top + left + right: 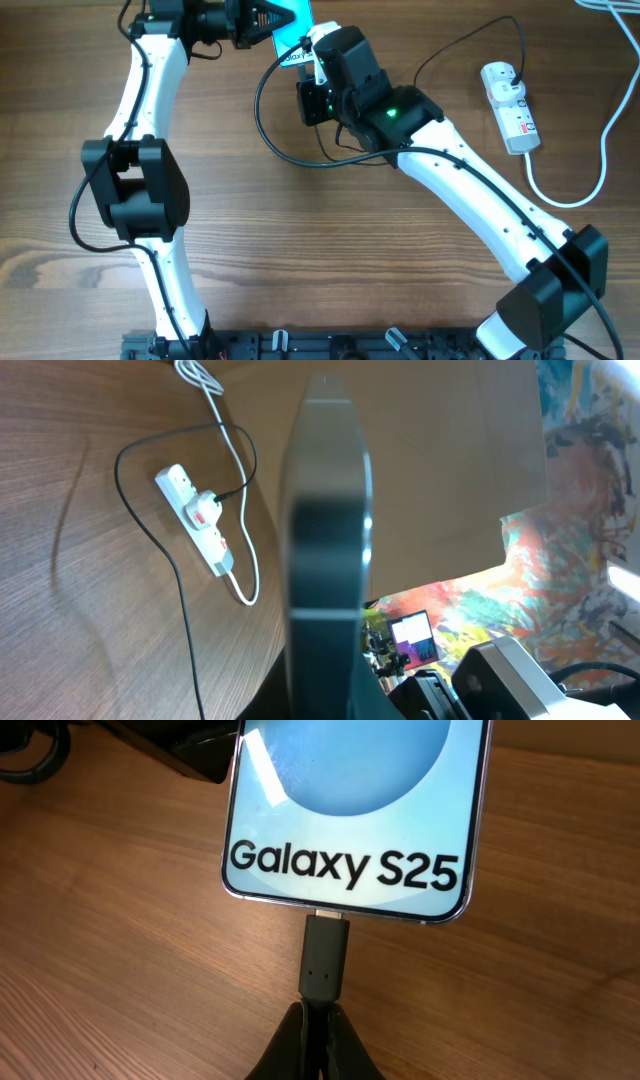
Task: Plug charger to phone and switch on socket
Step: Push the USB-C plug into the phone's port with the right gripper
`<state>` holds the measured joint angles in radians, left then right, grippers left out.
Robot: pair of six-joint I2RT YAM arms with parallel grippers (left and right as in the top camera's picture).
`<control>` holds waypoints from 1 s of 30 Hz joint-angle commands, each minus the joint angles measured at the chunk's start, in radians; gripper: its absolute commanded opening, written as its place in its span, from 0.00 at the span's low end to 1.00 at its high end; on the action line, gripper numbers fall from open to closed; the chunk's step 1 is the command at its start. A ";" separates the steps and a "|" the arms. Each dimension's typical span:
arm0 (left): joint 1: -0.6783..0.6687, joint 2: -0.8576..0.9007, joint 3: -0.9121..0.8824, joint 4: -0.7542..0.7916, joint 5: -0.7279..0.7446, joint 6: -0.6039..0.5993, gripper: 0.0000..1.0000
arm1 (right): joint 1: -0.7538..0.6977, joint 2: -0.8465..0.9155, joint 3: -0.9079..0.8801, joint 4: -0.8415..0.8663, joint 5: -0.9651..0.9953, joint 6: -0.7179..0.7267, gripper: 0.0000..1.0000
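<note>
The phone with its teal-blue screen is at the far middle of the table, held at its far end by my left gripper. In the left wrist view it shows edge-on and blurred. In the right wrist view the phone reads "Galaxy S25". My right gripper is shut on the charger's black connector, whose tip sits in the port on the phone's bottom edge with a sliver of metal still showing. The black cable loops to the white socket at the right, where its white plug is seated.
The socket's thick white cord loops off the far right edge. The right arm crosses the table diagonally from the front right. The left arm stands at the left. The table edge and colourful clutter show in the left wrist view.
</note>
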<state>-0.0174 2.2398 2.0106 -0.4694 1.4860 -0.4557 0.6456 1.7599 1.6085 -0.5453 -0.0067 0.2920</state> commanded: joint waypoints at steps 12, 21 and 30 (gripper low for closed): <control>-0.038 -0.030 0.004 -0.017 0.091 0.006 0.04 | -0.006 0.007 0.026 0.081 0.060 -0.029 0.18; -0.034 -0.030 0.004 -0.015 0.048 0.022 0.04 | -0.006 -0.018 0.032 0.055 0.050 -0.028 0.33; -0.039 -0.029 0.003 -0.233 -0.146 0.154 0.04 | -0.032 -0.149 0.032 -0.144 0.289 0.051 0.80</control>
<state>-0.0402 2.2398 2.0117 -0.5522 1.4181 -0.4305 0.6415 1.6657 1.6127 -0.6491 0.1406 0.2871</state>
